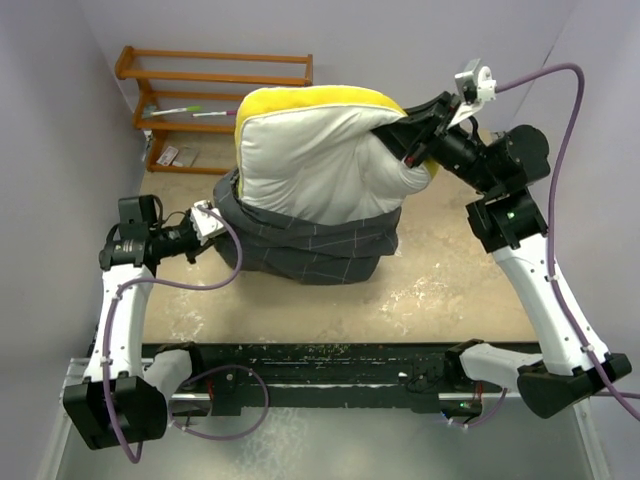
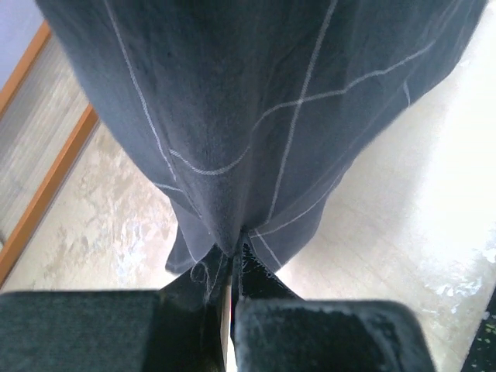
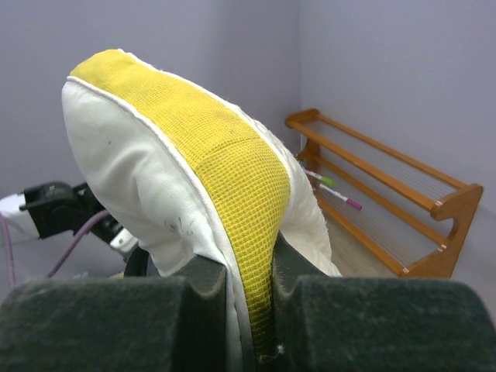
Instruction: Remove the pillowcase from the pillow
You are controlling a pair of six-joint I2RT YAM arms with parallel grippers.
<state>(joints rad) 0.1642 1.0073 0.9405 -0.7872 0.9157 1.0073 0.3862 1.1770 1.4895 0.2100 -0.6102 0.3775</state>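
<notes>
Okay, your right gripper (image 3: 248, 291) is clamped on the pillow (image 1: 320, 150) at its yellow edge band. In the right wrist view the band runs down between the two pads at bottom centre, so it's pinching the seam, not the white face. That grip props the pillow up on end in the upper middle of the top view, which leaves the cover free to come off downward.

The pillowcase (image 1: 310, 245) is bunched round the lower part of the pillow at the centre of the top frame. Its bottom looks to rest on the table (image 1: 450, 290), and most of the cream body is already bare above it.

Your left gripper (image 2: 231, 267) is closed tight on a pinch of the dark checked cloth. In the left wrist view the fabric tapers to a point right into the shut jaws at bottom centre. In the top view that grip sits at the cover's left edge.

It reads as anchor-and-pull: the right arm fixes the pillow while the left has cloth to drag toward the lower left. I'd judge it well over half done, with the pull next. The risk is the pillow following the cover if the seam pinch slips. The wooden rack (image 1: 215, 110) at upper left is well apart.
</notes>
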